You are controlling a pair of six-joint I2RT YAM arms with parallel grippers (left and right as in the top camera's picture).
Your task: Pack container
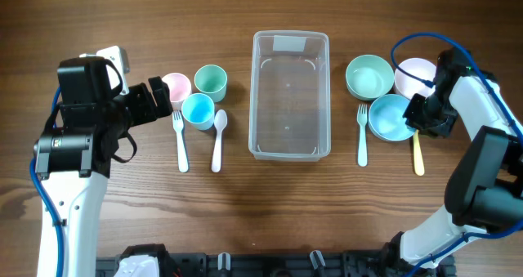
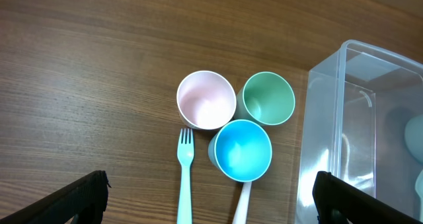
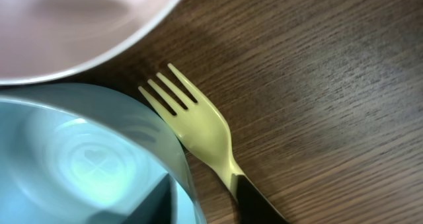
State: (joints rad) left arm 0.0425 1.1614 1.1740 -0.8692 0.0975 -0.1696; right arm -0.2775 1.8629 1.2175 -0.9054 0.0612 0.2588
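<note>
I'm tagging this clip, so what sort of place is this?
Likely a robot lab bench, not a kitchen: a wooden table, a left arm and right arm flanking a clear container, and pastel cups and bowls laid out neatly.

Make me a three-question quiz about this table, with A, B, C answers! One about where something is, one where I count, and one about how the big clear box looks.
1. Where is the blue cup?
A. left of the container
B. inside it
C. right of it

2. How many bowls are there?
A. one
B. two
C. three

3. What is the container like?
A. packed full
B. empty
C. tipped over

Answers:
1. A: the overhead view shows the cup on the wood to the container's left, next to two other cups.
2. C: a green bowl, a pink bowl and a blue bowl sit to the container's right.
3. B: it stands upright, and only the wood shows through its clear floor.
</note>
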